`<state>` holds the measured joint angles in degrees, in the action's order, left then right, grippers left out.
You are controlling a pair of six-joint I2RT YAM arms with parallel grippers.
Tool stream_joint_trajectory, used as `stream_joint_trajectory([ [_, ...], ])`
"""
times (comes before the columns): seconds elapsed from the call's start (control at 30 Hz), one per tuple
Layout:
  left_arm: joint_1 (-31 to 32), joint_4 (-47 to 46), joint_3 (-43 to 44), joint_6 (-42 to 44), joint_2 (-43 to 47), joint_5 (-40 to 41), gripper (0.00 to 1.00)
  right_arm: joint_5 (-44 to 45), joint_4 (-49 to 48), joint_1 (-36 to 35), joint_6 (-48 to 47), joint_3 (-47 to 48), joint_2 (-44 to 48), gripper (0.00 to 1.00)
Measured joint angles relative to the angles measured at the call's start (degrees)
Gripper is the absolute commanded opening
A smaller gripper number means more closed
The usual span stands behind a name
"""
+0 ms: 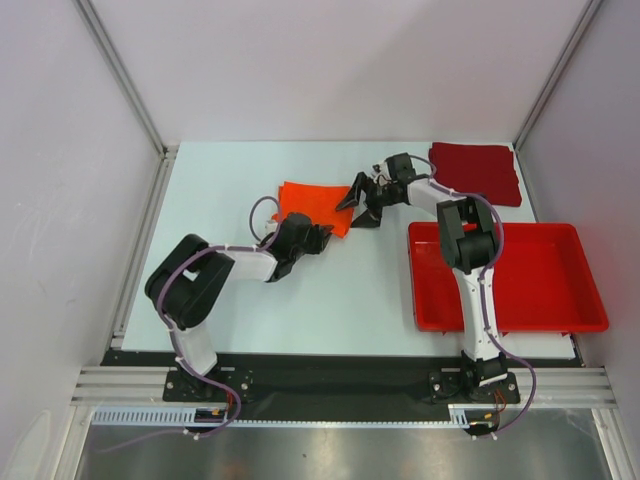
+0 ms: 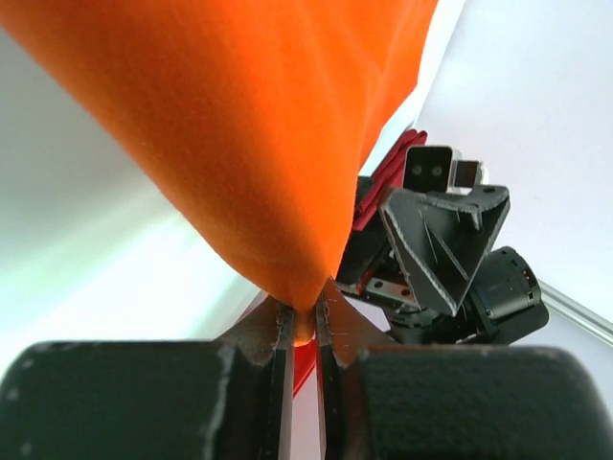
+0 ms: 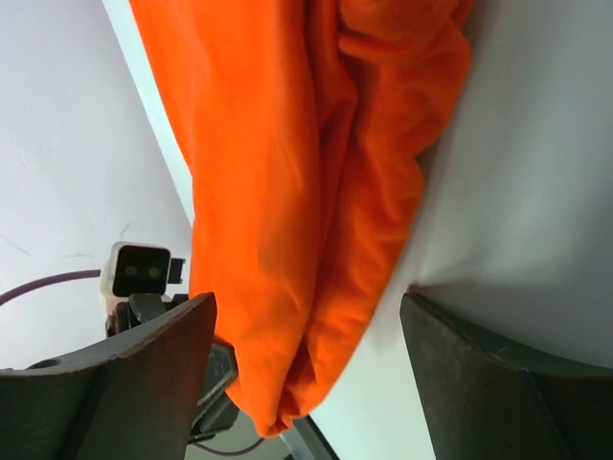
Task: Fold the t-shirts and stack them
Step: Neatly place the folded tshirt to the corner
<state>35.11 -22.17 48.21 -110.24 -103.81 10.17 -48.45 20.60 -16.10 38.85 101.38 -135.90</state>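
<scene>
Pinching the near edge of the orange shirt (image 1: 312, 203), the left claw (image 2: 305, 321) is squeezed tight on the cloth. This shirt sits in the middle of the table (image 1: 230, 180). The right claw (image 1: 358, 207) is wide open at the shirt's right side. The dark red shirt (image 1: 477, 170) lies folded in the far right corner, beyond the red tray (image 1: 540, 285).
</scene>
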Motion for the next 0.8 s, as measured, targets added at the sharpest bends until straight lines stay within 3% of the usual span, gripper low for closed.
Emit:
stream_joint_trajectory([
  [0.23, 0.00, -0.09, -1.03, 0.81, 0.63, -0.55, 0.11, 0.00, -7.32, -1.20, 6.43, -0.48, -1.64, 0.72],
  [0.47, 0.00, -0.28, -2.14, 1.22, 0.63, -1.81, 0.12, 2.25, -8.09, -2.21, 6.60, 3.72, -4.28, 0.60],
  [0.53, 0.00, -0.37, -2.16, 1.36, 0.63, -1.99, 0.16, 4.22, -7.21, -2.36, 5.07, 4.46, -4.42, 0.47],
  [0.57, 0.00, -0.44, -2.16, 1.42, 0.63, -2.23, 0.17, 5.31, -6.88, -2.47, 4.44, 4.55, -4.46, 0.34],
  [0.7, -0.17, -0.50, -2.16, 2.12, 0.63, -3.65, 0.32, 8.44, -4.76, -2.80, 0.92, 4.94, -4.52, 0.00],
  [0.8, -0.35, -0.52, -2.21, 2.71, 0.63, -5.51, 0.44, 11.15, -1.14, -2.97, -2.64, 7.89, -5.22, 0.00],
])
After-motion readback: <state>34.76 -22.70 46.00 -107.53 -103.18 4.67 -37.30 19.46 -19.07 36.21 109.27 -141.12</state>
